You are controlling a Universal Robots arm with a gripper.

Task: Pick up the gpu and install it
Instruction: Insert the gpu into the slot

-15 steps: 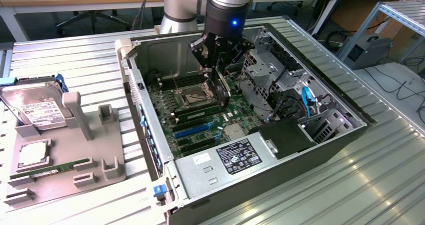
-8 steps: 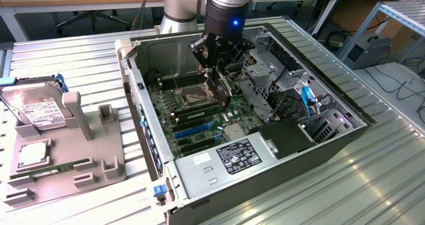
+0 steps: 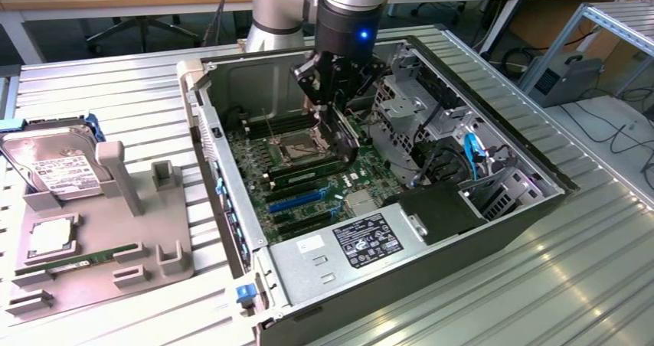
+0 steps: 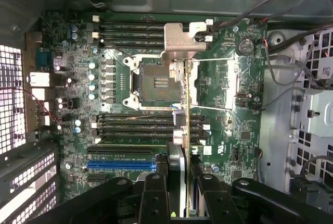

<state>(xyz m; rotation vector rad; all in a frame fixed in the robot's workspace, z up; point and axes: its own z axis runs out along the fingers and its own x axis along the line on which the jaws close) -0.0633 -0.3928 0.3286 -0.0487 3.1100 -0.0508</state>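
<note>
Now claw (image 3: pixel 333 101) pinching gpu (image 3: pixel 344 138), card hanging edge-on above motherboard (image 4: pixel 229 130) mid-case, likely held high to clear socket (image 4: pixel 160 81) and cables (image 4: pixel 291 5); blue slot (image 4: pixel 120 164) empty.

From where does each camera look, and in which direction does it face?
Exterior view: off the arm, raised, looking obliquely down into the open computer case; the arm and the tool show, holding the gpu.
Wrist view: on the wrist, looking along the tool down onto the motherboard; the tool's fingers show, clamped on the gpu.
Shared: tool, gpu, motherboard, CPU socket.
</note>
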